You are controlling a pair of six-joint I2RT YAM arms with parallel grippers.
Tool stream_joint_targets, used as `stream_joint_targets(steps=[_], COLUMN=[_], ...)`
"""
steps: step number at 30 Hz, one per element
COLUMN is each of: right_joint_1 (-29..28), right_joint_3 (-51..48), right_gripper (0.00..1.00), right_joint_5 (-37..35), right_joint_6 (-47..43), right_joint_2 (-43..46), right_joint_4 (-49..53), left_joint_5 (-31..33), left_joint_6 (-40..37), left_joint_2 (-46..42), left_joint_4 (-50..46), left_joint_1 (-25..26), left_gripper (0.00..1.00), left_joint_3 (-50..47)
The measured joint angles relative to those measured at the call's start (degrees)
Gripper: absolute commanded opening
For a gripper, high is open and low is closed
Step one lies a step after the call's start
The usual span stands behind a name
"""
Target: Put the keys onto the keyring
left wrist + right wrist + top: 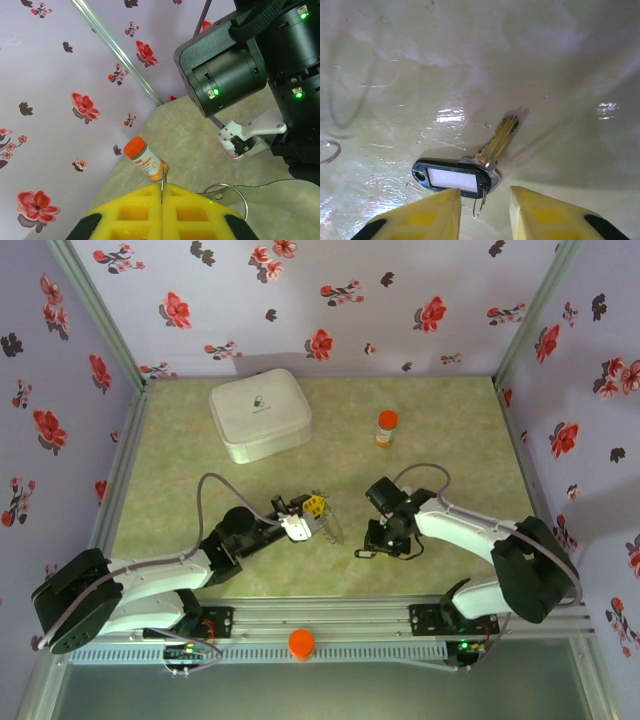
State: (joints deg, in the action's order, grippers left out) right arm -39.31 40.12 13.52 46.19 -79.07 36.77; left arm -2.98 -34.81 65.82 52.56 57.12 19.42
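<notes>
**Left jaws pinched shut, right jaws apart over a key**

Jaws first: the left gripper [161, 192] has its yellow fingers [135, 212] pressed together on a thin grey strand, apparently the keyring [161, 181]. From the left wrist it is seen edge-on as a mere line, so its shape is hard to make out. The right gripper [485, 200] stands with its jaws apart, touching nothing.

From above, the green table [450, 460] carries a white box [260, 415] at the back left and a pill bottle [386, 427] with an orange cap at the back right. Both arms reach toward the middle, the left gripper [312, 515] and right gripper [378, 543] near each other. There the keyring [328, 526] is a faint grey tangle just beside the left fingers.

The left wrist view shows the pill bottle [145, 159] beyond the fingertips. A grey loop [227, 185] also curves off to the right; whether it joins the pinched strand I cannot tell.

The right wrist view shows what is too small from above: a key [499, 139] lying flat on the table. Its black tag [452, 177] has a white label and lies just ahead of the open fingers. A small ring [479, 206] dangles from it into the gap.
</notes>
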Motion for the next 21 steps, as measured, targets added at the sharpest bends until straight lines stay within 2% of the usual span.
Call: stream_joint_targets(steps=[9, 19, 21], right_joint_1=[-0.07, -0.09, -0.09], right_joint_3=[-0.09, -0.11, -0.11], right_gripper=[0.16, 0.11, 0.06], right_joint_5=[0.94, 1.75, 1.77], right_joint_6=[0.44, 0.39, 0.35], right_joint_2=[-1.22, -1.68, -1.92], right_joint_4=[-0.09, -0.90, -0.92], left_joint_5=[0.00, 0.00, 0.02], left_joint_6=[0.00, 0.00, 0.00], left_joint_2=[0.35, 0.35, 0.35], left_joint_4=[0.37, 0.59, 0.59], left_joint_1=[0.00, 0.00, 0.00], left_gripper=[0.00, 0.00, 0.00], left_joint_3=[0.00, 0.00, -0.02])
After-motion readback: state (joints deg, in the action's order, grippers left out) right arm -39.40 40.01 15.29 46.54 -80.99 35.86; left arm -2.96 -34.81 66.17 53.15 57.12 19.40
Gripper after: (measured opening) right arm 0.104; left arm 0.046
